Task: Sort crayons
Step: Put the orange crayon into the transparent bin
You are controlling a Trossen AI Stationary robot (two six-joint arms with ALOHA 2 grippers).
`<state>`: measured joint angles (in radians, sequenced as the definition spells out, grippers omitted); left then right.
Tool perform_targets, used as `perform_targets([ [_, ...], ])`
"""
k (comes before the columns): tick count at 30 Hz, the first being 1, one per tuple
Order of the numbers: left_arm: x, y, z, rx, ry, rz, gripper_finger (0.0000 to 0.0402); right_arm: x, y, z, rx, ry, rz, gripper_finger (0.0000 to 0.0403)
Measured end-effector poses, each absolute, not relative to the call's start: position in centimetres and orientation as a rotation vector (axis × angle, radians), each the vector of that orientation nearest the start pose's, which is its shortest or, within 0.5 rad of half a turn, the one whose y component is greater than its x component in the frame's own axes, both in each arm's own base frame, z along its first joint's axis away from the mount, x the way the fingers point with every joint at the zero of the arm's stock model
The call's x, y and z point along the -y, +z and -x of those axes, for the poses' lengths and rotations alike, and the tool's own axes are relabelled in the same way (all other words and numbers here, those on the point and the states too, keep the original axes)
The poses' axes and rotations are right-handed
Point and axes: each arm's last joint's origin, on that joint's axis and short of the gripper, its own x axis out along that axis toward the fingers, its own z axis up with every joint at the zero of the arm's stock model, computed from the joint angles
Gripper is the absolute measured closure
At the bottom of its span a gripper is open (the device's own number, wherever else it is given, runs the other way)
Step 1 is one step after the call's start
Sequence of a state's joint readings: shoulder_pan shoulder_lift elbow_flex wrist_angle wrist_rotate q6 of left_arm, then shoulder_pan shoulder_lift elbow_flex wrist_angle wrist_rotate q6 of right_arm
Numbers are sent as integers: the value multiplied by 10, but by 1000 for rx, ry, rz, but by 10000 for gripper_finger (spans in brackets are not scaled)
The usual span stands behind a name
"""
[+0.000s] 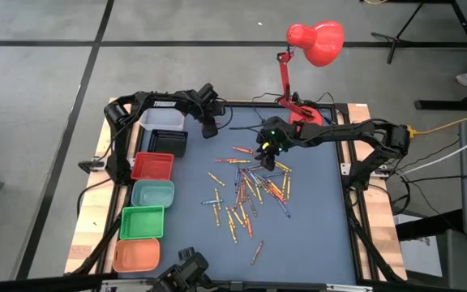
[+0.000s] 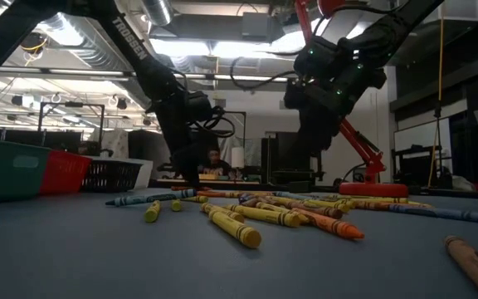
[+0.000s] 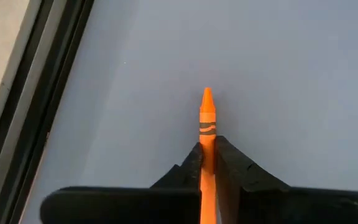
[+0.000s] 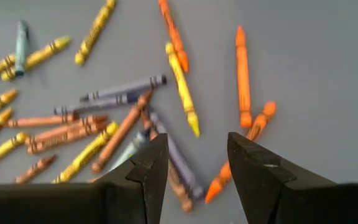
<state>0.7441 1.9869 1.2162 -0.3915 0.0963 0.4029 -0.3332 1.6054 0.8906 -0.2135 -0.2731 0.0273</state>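
An orange crayon [image 3: 207,134] is pinched in the left hand [image 3: 207,163] over bare blue table [image 3: 278,74] near the black bin [image 1: 168,142]; the other crayons [image 1: 250,193] lie scattered mid-table, where the right hand [image 4: 197,163] hangs part open above them

A red desk lamp [image 1: 314,40] stands at the far edge of the blue-grey surface [image 1: 314,219], its shade tipped over the floor beyond. Along the surface's left side sits a row of small bins: a grey bin [image 1: 160,118] farthest back, then a black bin [image 1: 169,141], a red bin [image 1: 152,165], a teal bin [image 1: 153,194], a green bin [image 1: 143,222] and an orange bin [image 1: 136,255] nearest the front. A yellow cable [image 1: 448,124] runs off to the right.
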Motion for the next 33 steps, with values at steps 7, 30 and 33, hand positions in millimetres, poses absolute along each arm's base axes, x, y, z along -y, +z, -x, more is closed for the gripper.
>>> perform_targets([
  [7,-256,130,-284,-1155,346,120,397,91,169,-287,-1006,-73,-348,238],
  [30,-254,217,-294,-1374,283,190,400,43,182,-275,-1164,-109,-187,238],
  [33,-251,223,-288,-1468,291,200,400,37,181,-274,-1177,-120,-155,238],
])
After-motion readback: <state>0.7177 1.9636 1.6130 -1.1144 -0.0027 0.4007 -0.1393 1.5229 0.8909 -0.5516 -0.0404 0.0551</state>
